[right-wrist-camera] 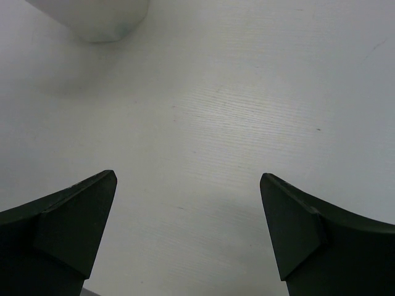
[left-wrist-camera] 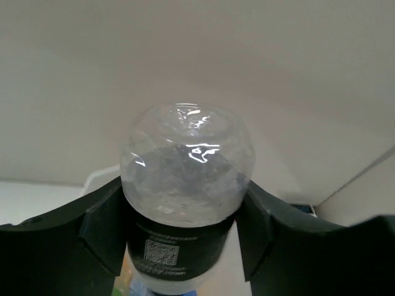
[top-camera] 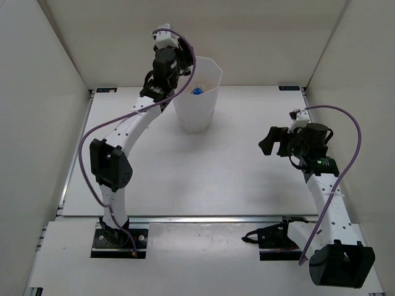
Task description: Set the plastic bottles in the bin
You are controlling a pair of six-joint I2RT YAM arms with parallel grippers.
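Right gripper (right-wrist-camera: 188, 203): held partway up over the right side of the table, nearest the arm bases. Its dark fingers (right-wrist-camera: 68, 228) are spread wide apart and nothing is held between them, only bare tabletop is seen in the gap.

Purple cable (top-camera: 355, 132): looped out from the right wrist and back down the arm, nothing fancy.

White table (top-camera: 216, 179): flat, pale, faint wood grain picked up by the right wrist camera.

Tall white translucent plastic bin with a faceted rim (top-camera: 194, 114): stood upright at the far middle of the table, narrower at the bottom. Its base is caught at the top left of the right wrist view, well apart from the right gripper.

Blue bit (top-camera: 197, 91): seen down inside the bin. What exactly it is can't be made out tbh.

Left gripper (left-wrist-camera: 182, 216): raised up at the bin's far-left rim and opening around a bottle.

Clear plastic bottle with a black band (left-wrist-camera: 185, 166): still between the fingers at the band, rounded clear end pointed at the wrist camera, a small printed code shown on the band. Whether it's fully over the opening can't be told.

White back wall (left-wrist-camera: 197, 55): plain, seen behind the bottle.
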